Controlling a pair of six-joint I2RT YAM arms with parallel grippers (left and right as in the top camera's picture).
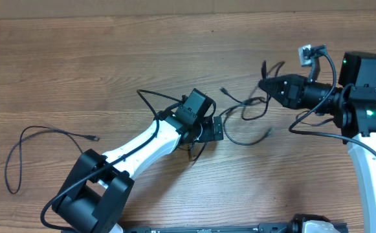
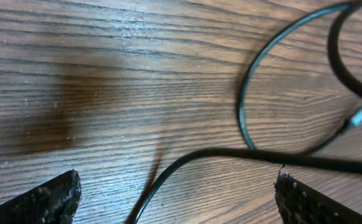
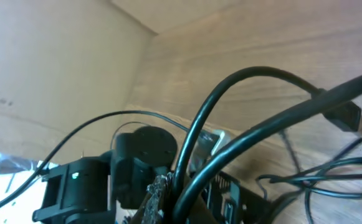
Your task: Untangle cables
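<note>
Right of the worktop's (image 1: 110, 65) centre, toward its far edge, lies the knot of cables (image 1: 244, 111): thin black cords looping over one another, with small plugs at the ends. One single cable (image 1: 65, 132) lies well apart near the left edge in an open curl, touching nothing else. The right pincer (image 1: 266, 84) is pressed together on the cables at the knot's far right side; its wrist view shows two strands running through the closed tips and arcing up off the wood. The left pincer (image 1: 212, 131) is spread wide and low at the knot's left side, with one strand rising off the wood between its fingers (image 2: 43, 199). These cords look light, limp and smooth, so they should slide rather than resist, and a pull on a loop would likely drag the whole knot along. A hold just behind a plug, or on a free run away from crossings, seems safer, pinched firmly since the cord is far thinner than the tips.
</note>
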